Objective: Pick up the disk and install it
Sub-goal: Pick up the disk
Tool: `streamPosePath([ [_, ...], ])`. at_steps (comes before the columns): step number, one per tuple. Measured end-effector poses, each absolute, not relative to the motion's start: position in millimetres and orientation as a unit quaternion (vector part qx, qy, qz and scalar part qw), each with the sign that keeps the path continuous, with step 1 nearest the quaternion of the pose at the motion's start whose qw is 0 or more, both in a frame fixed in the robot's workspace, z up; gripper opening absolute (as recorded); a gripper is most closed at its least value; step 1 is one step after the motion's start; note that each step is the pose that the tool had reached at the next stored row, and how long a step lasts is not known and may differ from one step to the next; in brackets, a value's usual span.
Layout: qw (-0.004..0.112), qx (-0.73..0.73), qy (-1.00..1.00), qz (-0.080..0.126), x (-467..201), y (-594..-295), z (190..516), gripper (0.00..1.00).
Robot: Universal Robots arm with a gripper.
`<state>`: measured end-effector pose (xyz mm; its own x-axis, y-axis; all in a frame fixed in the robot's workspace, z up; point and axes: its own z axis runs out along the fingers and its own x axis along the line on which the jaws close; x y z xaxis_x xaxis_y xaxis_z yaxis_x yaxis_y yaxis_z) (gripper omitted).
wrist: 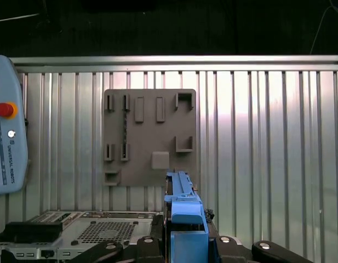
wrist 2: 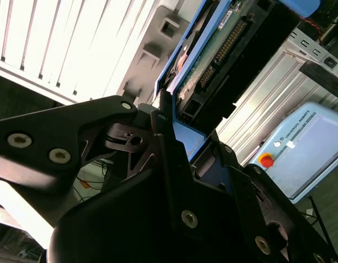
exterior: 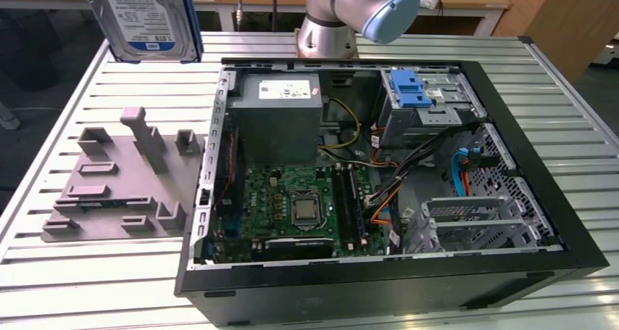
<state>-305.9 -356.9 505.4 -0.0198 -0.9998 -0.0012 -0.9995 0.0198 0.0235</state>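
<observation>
The disk (exterior: pixel 145 18) hangs upright in the air at the exterior view's upper left, label facing the camera, above the table's far corner. In the second wrist view my gripper (wrist 2: pixel 177 137) is shut on the disk (wrist 2: pixel 223 44), whose green circuit-board underside and blue side rail show past the black fingers (wrist 2: pixel 158 131). In the first wrist view the disk's blue rail (wrist: pixel 182 211) stands edge-on between the fingers (wrist: pixel 149 244) of the gripper (wrist: pixel 185 241).
An open computer case (exterior: pixel 541 199) lies on the slatted metal table (exterior: pixel 580 105), with a drive bay and blue latch (exterior: pixel 416 91) at its far right. A grey fixture plate (exterior: pixel 126 178) sits to the case's left. A teach pendant (wrist: pixel 7 137) rests at the table's edge.
</observation>
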Motion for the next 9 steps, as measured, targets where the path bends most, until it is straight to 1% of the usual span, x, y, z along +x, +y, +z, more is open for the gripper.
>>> streamPosePath([
  [9, 0.008, 0.7, -0.714, -0.009, -301.6, -356.8, 505.4, 0.36],
])
